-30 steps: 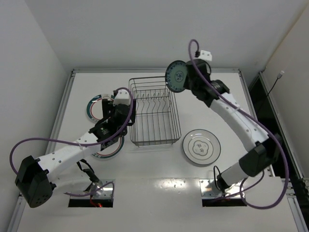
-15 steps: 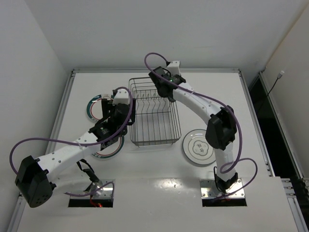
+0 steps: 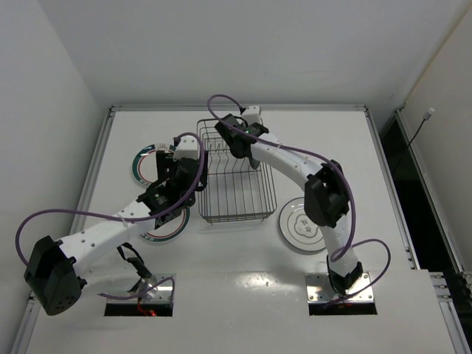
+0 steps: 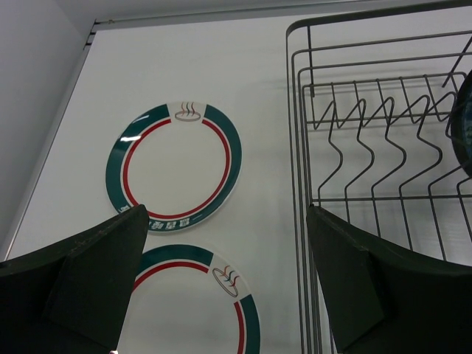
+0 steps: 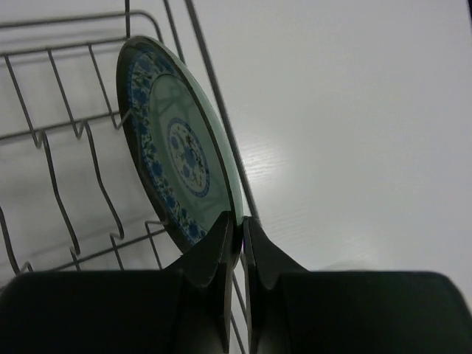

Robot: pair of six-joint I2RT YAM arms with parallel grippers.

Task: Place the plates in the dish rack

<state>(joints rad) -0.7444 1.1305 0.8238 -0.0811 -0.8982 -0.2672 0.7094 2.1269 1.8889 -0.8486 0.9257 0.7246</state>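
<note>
1. At the far end of the dish rack [image 3: 236, 220], the right gripper [image 5: 237, 225] was pinched onto the rim of the small teal plate [image 5: 181, 147]. Its fingers were nearly together, with only the plate's edge between them.
2. We saw that plate standing on edge and leaning a bit. It was inside the rack among the upright prongs [image 4: 376, 155], right by the rack's side wire. Whether it was actually seated in a slot, we couldn't tell.
3. Over on the other side, the left gripper [image 4: 227, 221] was spread wide with nothing in it. It hung above the table [image 3: 346, 147] just left of the rack.
4. Both banded ones lay flat on the table left of the rack, just beside each other: the far green-banded plate [image 4: 173, 166] and the near green-banded plate [image 4: 188, 295]. From the top camera, we saw the near one partly hidden under the left arm [image 3: 110, 228].
5. Off the rack's near right corner, the white plate with the centre motif [image 3: 295, 225] lay flat, partly covered by the right arm [image 3: 324, 195].
</note>
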